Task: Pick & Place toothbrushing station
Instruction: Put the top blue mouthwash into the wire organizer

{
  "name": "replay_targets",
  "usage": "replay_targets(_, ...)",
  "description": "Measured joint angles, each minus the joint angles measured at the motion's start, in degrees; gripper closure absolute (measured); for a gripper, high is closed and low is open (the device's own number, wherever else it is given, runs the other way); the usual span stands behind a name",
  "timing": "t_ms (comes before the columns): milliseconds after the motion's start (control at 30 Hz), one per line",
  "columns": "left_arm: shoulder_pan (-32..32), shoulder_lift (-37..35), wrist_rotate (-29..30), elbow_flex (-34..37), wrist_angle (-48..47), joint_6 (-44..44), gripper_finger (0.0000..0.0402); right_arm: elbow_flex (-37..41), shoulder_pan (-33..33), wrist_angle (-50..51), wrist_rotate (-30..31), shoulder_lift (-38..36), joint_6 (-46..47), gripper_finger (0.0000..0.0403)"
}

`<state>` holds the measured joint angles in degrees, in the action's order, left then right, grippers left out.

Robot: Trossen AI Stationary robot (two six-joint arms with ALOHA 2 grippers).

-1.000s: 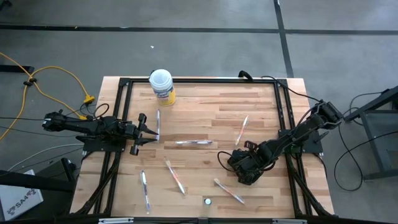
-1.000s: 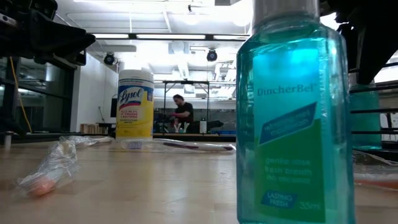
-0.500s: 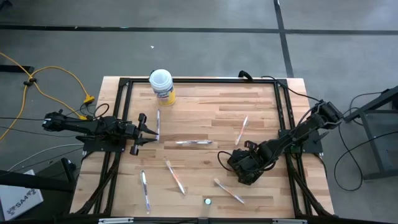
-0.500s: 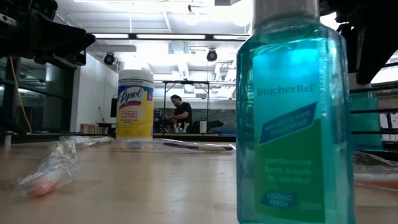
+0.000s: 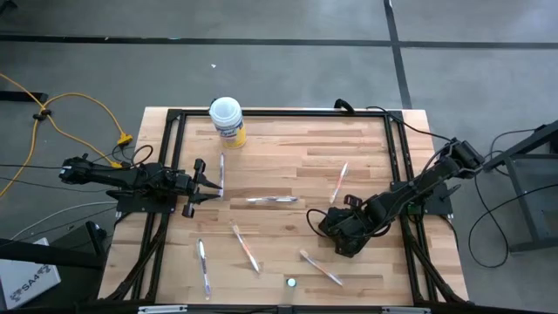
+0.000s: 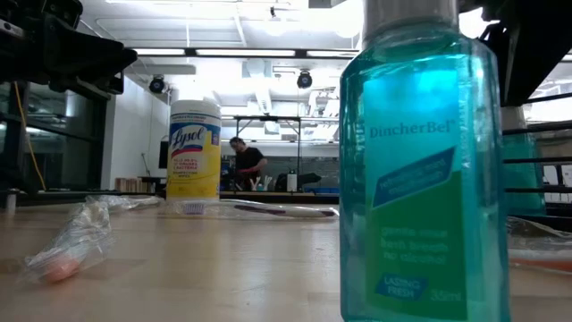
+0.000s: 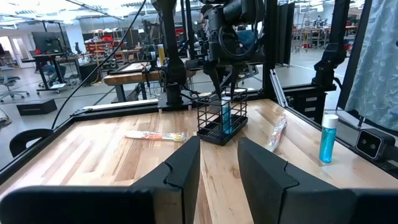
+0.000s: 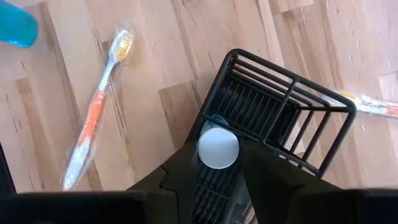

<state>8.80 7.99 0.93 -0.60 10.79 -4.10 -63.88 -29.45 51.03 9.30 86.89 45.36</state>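
Two dark fingers of my right gripper (image 8: 216, 180) straddle a white-capped bottle (image 8: 217, 147) standing inside the black wire rack (image 8: 273, 121), which is the toothbrushing station here. They look slightly parted, but I can't tell whether they're actually pinching anything. The rack sits on the table's (image 5: 288, 157) right half, a wrapped toothbrush (image 8: 96, 112) just beside it. Left gripper (image 5: 202, 183) waits at the left edge, fingers parted with nothing between them. I'd call this the release step (bottle already set in the rack). Next move is to lift the right gripper clear, leaving the bottle and rack in place.
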Motion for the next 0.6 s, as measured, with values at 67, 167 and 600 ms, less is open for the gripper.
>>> replay_targets(67, 0.00, 0.00, 0.00, 0.00, 0.00, 0.00, 0.0299, 0.00, 0.00, 0.13, 0.00, 0.00, 0.00, 0.0286)
replay_targets(167, 0.00, 0.00, 0.02, 0.00, 0.00, 0.00, 0.0299, 0.00, 0.00, 0.35, 0.00, 0.00, 0.02, 0.0286)
replay_targets(600, 0.00, 0.00, 0.00, 0.00, 0.00, 0.00, 0.0299, -0.02, 0.02, 1.51, 0.24, -0.50, 0.45, 0.0286)
